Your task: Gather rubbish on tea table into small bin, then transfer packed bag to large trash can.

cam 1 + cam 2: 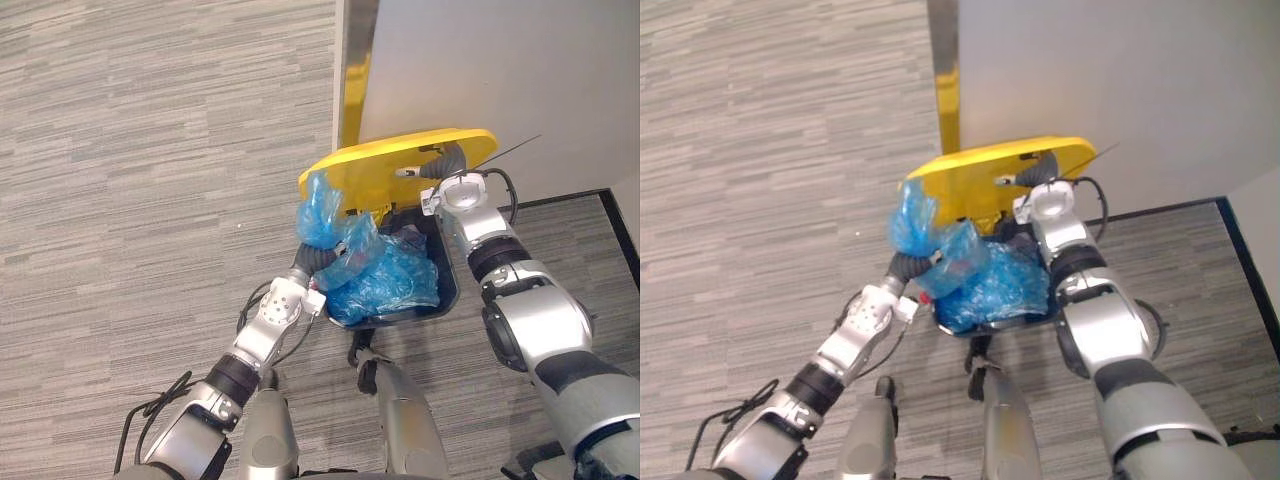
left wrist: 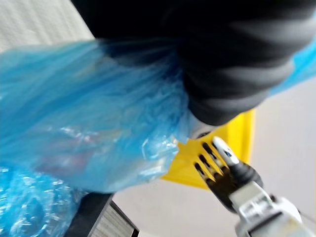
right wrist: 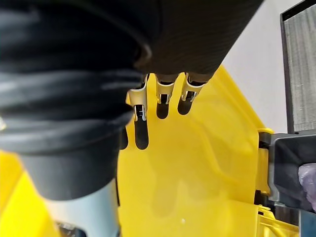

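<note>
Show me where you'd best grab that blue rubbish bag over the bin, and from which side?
Take the blue bag by its bunched top, coming from the robot's left, beside the left hand. That end stands up thin above the black bin; the yellow lid, propped by the right hand, blocks the far side.

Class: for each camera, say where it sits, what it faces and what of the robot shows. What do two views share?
Eye views: on the head, looking down at the trash can, its yellow lid and blue bag; both arms show.
Left wrist view: on the left wrist, facing the bag; the cover of the left hand and the right hand show.
Right wrist view: on the right wrist, facing the lid; its straight fingers touch it.
Shared: both wrist views show the lid.
</note>
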`<state>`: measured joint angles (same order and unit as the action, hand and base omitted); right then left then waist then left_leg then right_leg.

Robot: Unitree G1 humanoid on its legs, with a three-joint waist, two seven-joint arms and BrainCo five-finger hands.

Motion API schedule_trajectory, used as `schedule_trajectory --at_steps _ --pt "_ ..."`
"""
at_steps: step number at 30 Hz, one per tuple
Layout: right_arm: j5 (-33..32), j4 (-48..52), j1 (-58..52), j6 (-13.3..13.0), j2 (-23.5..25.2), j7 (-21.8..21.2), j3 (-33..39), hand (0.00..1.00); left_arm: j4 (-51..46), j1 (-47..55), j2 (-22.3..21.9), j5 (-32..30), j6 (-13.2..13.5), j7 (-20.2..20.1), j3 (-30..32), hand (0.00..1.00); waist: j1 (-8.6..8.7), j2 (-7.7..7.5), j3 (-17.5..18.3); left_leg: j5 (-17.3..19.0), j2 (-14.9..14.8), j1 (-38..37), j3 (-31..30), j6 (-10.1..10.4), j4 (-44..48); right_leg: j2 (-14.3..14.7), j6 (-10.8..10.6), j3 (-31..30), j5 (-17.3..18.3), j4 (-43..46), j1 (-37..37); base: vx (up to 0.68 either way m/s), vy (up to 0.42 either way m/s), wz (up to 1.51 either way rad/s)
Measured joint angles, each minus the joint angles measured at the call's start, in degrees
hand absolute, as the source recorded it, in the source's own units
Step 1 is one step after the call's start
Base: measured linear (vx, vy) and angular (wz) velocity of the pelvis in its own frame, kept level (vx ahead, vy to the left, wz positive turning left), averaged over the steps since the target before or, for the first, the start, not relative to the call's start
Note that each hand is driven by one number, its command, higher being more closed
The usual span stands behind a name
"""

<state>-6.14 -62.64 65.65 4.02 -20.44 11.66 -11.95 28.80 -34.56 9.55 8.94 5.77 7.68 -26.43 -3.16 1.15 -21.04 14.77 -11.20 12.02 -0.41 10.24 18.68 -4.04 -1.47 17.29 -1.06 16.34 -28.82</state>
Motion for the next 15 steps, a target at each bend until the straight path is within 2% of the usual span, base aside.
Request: schedule_trajectory --at_steps 2,5,7,9,11,15 --pt "0.0 0.0 0.7 0.0 0.0 -0.1 0.0 0.0 4.8 -3.5 -0.2 -0.6 -0.4 0.7 0.0 1.0 0.48 -0.08 -0.4 -0.2 0.2 0.2 0.1 0.0 -0.3 0.0 -0.1 -0.1 -0.5 -0.9 0.0 0.0 0.0 0.0" --pt "-0.2 1.0 3.2 0.0 -0.2 0.0 0.2 0.0 12.4 -10.2 -0.7 -1.1 -1.6 1.1 0.0 1.0 2.23 -0.42 -3.6 -0.5 0.5 1.0 -0.1 -0.4 -0.4 -0.4 -0.2 -0.1 -0.6 -1.2 -0.3 -0.01 -0.006 0.1" --pt "-0.5 1.7 3.4 0.0 -0.2 0.1 0.3 0.0 14.4 -11.7 -1.2 -1.1 -1.9 1.1 0.0 1.0 2.54 -0.48 -3.8 -0.5 0.6 1.9 -0.2 -0.3 -0.5 -0.5 -0.2 -0.1 -0.6 -1.1 -1.2 0.01 -0.014 0.08" --pt "-0.7 3.9 3.4 0.0 -0.2 0.2 0.4 0.0 17.8 -14.2 -2.2 -1.1 -2.6 1.1 0.0 1.0 2.87 -0.64 -4.2 -1.1 0.8 3.4 -0.1 0.6 -0.5 -0.7 0.0 -0.3 -0.7 -1.0 -2.9 0.05 -0.008 0.01" --pt "-0.9 6.1 3.4 0.0 -0.1 0.7 0.4 0.0 20.7 -17.0 -3.4 -1.1 -3.5 1.1 0.0 1.0 3.18 -0.81 -4.6 -1.4 0.9 5.2 0.2 1.1 -0.5 -0.9 0.8 -0.5 -1.4 -0.4 -5.0 0.07 0.001 0.0" --pt "-1.8 9.3 3.2 0.6 0.5 1.0 0.2 0.0 22.7 -19.2 -5.2 -1.3 -4.0 1.0 0.0 1.0 3.26 -1.18 -4.9 -1.4 0.7 6.5 2.0 1.1 0.2 -0.9 0.9 -1.3 -1.4 -0.2 -6.6 0.06 0.011 -0.1"
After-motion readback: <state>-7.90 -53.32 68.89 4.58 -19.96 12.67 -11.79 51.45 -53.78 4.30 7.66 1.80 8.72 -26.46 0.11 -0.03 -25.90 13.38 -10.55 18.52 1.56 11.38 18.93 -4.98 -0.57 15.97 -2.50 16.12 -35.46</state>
